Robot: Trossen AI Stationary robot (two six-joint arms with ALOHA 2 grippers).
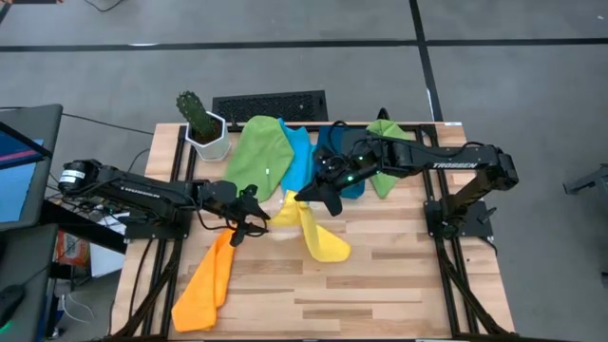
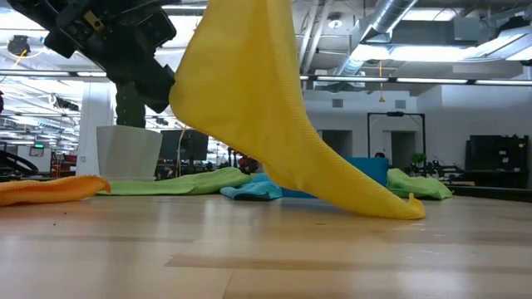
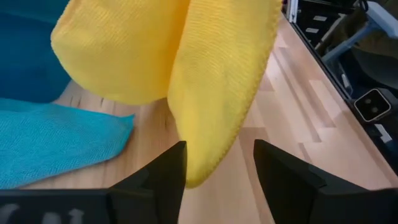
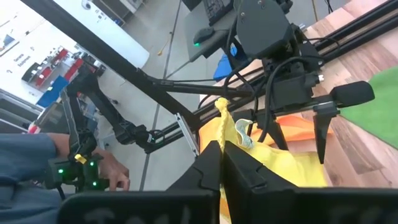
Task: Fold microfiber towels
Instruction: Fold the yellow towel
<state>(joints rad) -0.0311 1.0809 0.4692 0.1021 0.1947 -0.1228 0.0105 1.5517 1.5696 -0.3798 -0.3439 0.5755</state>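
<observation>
A: Where's our yellow towel (image 1: 309, 231)?
B: Mid-table, one corner lifted. Right gripper (image 1: 302, 197) is clenched on it so it hangs free; left gripper (image 1: 256, 215) sits released beside it, ready, we guess, to catch an edge

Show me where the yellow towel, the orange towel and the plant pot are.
yellow towel (image 1: 323, 243): high view, on the end lying on the table.
orange towel (image 1: 204, 285): high view, on its middle.
plant pot (image 1: 209, 140): high view, on its white wall.
</observation>
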